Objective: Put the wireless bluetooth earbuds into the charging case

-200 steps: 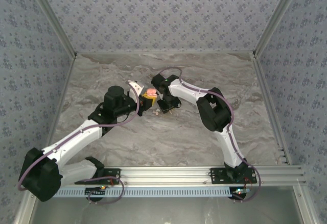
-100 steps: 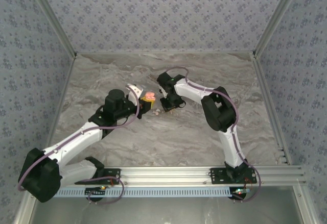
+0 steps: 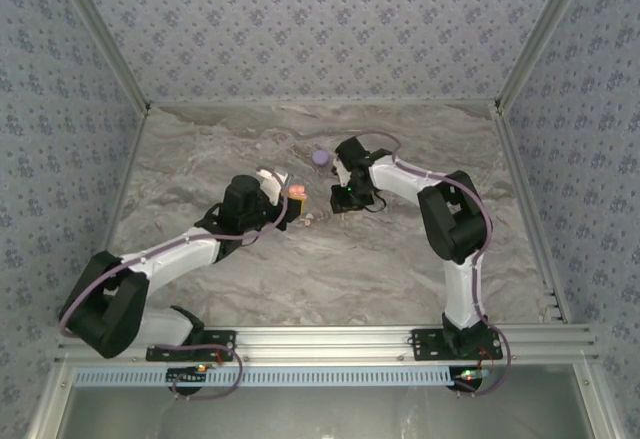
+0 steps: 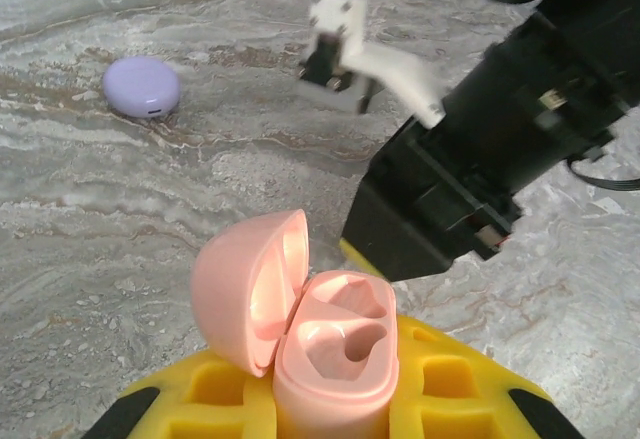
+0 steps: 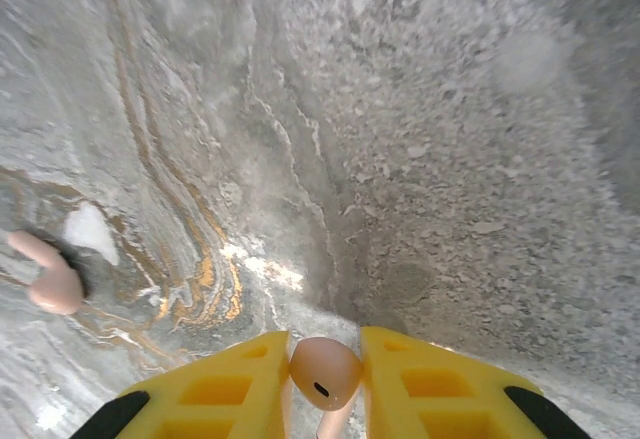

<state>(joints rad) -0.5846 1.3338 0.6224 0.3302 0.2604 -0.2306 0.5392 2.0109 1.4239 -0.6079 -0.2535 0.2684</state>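
The pink charging case (image 4: 335, 354) stands with its lid swung open to the left, and both wells look empty. My left gripper (image 4: 335, 384) is shut on its base, between yellow fingers (image 4: 455, 394). From above, that left gripper (image 3: 288, 202) holds the case (image 3: 296, 192) at mid-table. My right gripper (image 5: 325, 364) is shut on a whitish-pink earbud (image 5: 325, 371), lifted off the marble. It hovers just right of the case, right gripper (image 3: 344, 199). A second earbud (image 5: 48, 279) lies on the table, earbud (image 3: 308, 221) below the case.
A closed lilac case (image 4: 141, 87) rests on the marble behind the grippers, lilac case (image 3: 320, 158). The right arm's black wrist (image 4: 490, 159) sits close to the right of the pink case. Patterned walls enclose the marble table (image 3: 330, 269).
My right gripper has drawn back slightly to the right with an earbud pinched in it. The left gripper has lowered the open case. The lilac case is now uncovered.
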